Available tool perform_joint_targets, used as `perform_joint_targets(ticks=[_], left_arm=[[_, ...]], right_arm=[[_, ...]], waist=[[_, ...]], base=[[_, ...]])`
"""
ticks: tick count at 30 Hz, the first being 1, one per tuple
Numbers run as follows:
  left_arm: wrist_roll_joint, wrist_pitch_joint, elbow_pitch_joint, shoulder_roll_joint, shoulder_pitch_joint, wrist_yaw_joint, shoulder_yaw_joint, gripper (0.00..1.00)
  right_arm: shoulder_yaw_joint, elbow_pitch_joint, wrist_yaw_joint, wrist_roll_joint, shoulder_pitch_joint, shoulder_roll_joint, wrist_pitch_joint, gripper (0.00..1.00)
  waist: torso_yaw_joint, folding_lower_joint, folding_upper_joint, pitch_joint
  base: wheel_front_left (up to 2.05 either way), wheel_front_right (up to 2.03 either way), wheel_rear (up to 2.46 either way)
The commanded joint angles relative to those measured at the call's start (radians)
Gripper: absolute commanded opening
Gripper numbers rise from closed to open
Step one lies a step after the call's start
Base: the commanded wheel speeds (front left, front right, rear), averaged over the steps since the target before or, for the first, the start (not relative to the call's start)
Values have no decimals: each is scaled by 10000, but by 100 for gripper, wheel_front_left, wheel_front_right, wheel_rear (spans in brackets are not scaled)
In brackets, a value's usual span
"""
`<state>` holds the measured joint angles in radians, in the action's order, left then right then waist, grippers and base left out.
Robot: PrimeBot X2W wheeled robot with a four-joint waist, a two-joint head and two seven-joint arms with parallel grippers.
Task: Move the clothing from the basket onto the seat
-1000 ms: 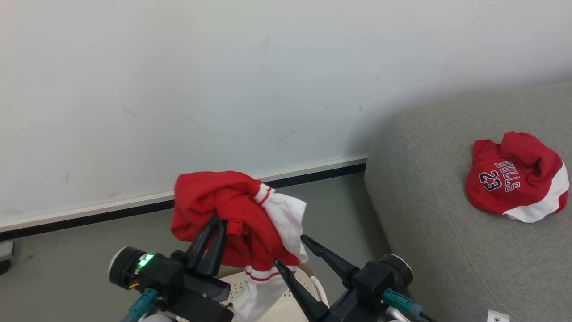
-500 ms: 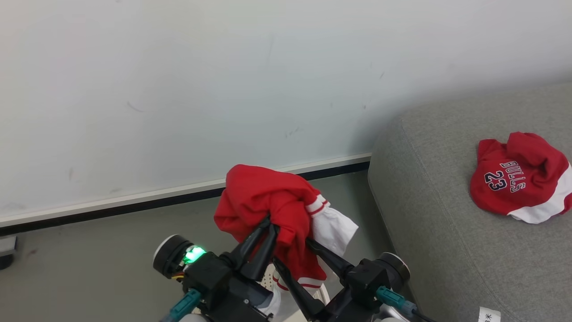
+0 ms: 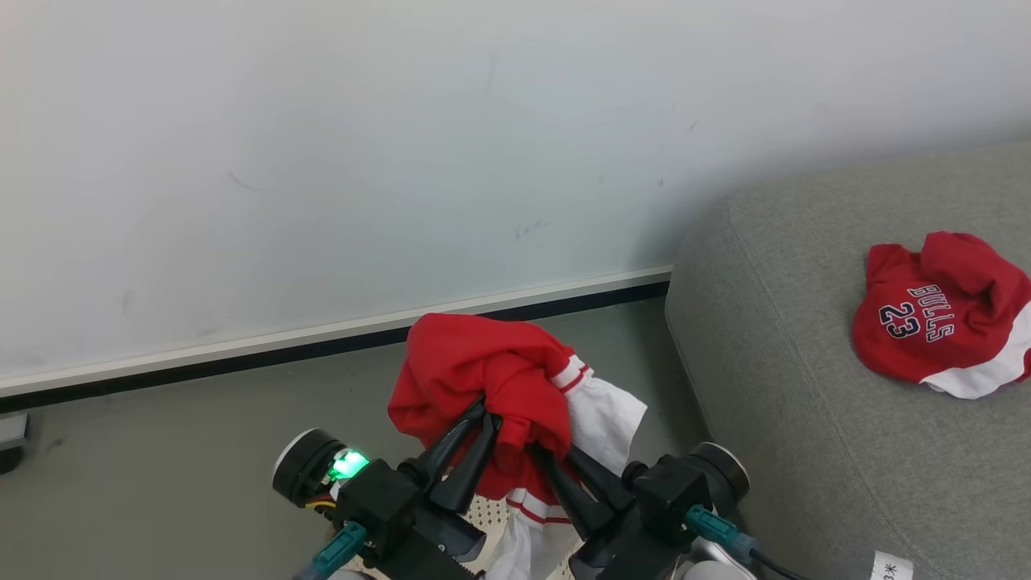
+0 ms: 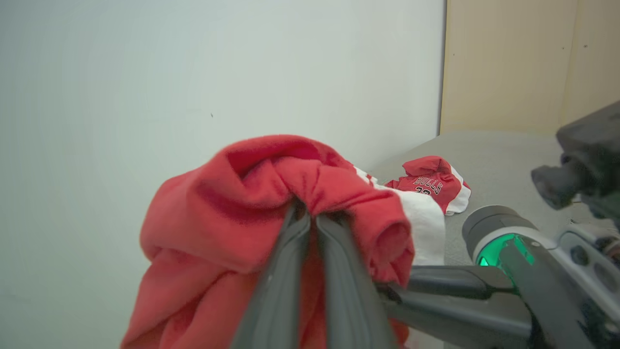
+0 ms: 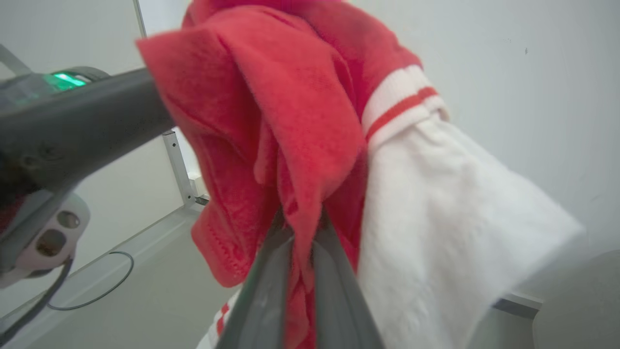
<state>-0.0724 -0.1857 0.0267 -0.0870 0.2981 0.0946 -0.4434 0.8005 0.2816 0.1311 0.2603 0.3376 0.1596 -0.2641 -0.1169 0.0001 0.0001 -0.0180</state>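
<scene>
Fingers of the right gripper [image 3: 541, 449], wide a second ago, now pinch the red-and-white garment [image 3: 483, 370] alongside those of the left gripper [image 3: 488, 412], above the cream perforated basket [image 3: 482, 509]. A red lettered jersey [image 3: 934, 322] lies on the grey upholstered seat [image 3: 805, 387]; this piece remains.

A plain pale wall [image 3: 322, 145] meets a grey floor [image 3: 145, 467] along a white-and-black skirting strip [image 3: 242, 352].
</scene>
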Motion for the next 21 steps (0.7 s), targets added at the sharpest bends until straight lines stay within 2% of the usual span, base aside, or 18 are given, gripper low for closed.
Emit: perform_joint_targets(ticks=[1,2,3,4,5,16,21], left_arm=[[81,-16,-80,-79,80,-80,46,0],[71,-26,-106,-99,70,-86,65,16],[65,-39,-125,-117,56,-137,79,44],[61,-63,-140,-139,38,-178,104,60],[63,-90,-148,-155,18,-189,136,100],[-106,-110,-220,-325,-292,-392,235,100],[-113,-34,-118,-416,-307,-438,223,100]], right_arm=[[-71,-82,-6,-105,-42,-26,-11,0],[-125,-127,-6,-104,-58,-24,-9,0],[-194,-177,-6,-108,-75,-27,-11,0],[-243,-222,-6,-131,-92,-26,-11,0],[-283,-252,-6,-139,-109,-22,-11,0],[-1229,-556,-6,-221,-430,-85,-11,0],[-1861,-911,-6,-319,-603,-124,-9,0]], waist=[[-21,-1,-1,21],[-31,-1,-1,30],[-41,-1,-1,37],[-48,-1,-1,44],[-55,-1,-1,48],[4,-1,-1,96],[-243,-1,-1,202]], base=[[0,0,0],[0,0,0],[0,0,0],[0,0,0],[0,0,0],[0,0,0],[0,0,0]])
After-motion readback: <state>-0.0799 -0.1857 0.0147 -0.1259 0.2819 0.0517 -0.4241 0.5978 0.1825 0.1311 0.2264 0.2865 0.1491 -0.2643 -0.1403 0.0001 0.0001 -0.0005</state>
